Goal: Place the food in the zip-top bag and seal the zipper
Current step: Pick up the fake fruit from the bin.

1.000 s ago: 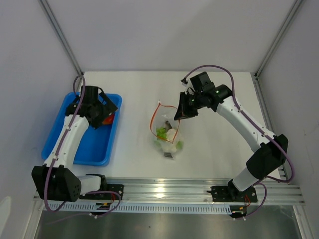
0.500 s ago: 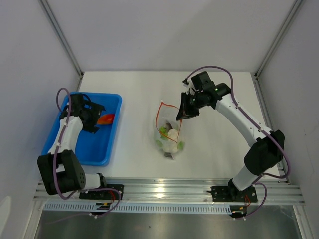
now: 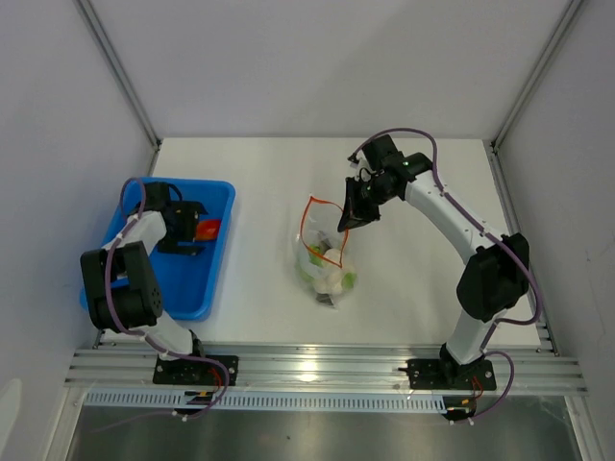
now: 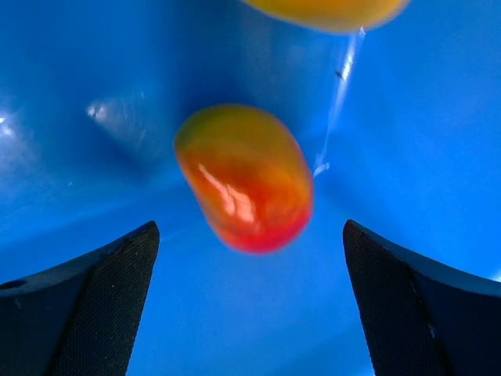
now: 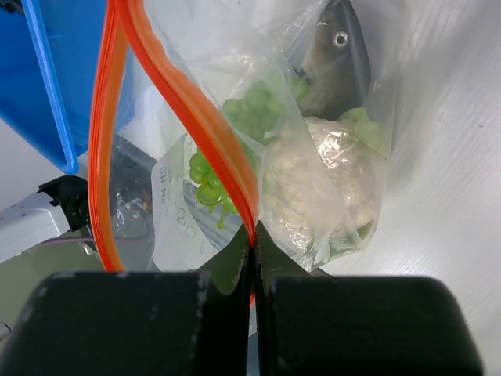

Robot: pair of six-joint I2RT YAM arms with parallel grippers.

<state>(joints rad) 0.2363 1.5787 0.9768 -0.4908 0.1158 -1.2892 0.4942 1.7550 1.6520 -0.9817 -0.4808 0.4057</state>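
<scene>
I'm clamping my right gripper (image 5: 252, 252) on the crinkly clear zip-top bag (image 3: 327, 269) at its orange-red zipper (image 5: 188, 102), centre frame. My left gripper (image 4: 250, 305) is gaping over a glossy red-orange piece (image 4: 246, 178) in the blue tray (image 3: 183, 288).

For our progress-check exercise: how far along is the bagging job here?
Done: cauliflower piece and green bits lie in the zip-top bag. In hand: right gripper pinches the zipper, mouth open; open left gripper frames the red-orange piece in the blue tray. Left: that piece, the yellow fruit, sealing.
</scene>
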